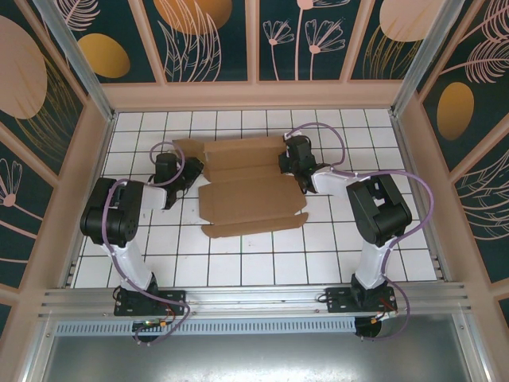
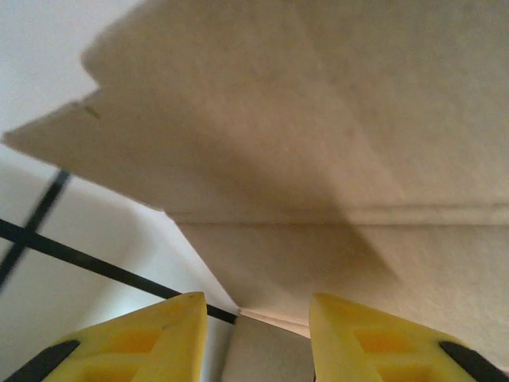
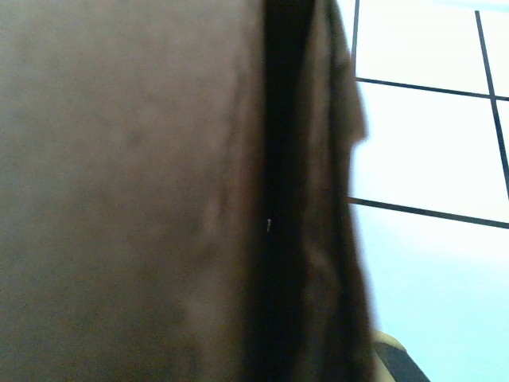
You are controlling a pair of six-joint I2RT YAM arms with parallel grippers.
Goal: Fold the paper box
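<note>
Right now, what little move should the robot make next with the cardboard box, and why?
Probably close the left tool on the near flap of the paper box. Its yellow fingers stand apart with the flap's edge reaching between them, while the right tool is shut at the box's opposite side. A grip here would likely let the flap fold up.

From overhead you get even, bright light and a sharp picture with soft shadows. On your left wrist, the paper box (image 2: 318, 119) is blurred, shaded from 12 toward 5 o'clock. Your right wrist is dark and smeared at 9 o'clock; the tiles (image 3: 429, 143) glare at 3 o'clock.
</note>
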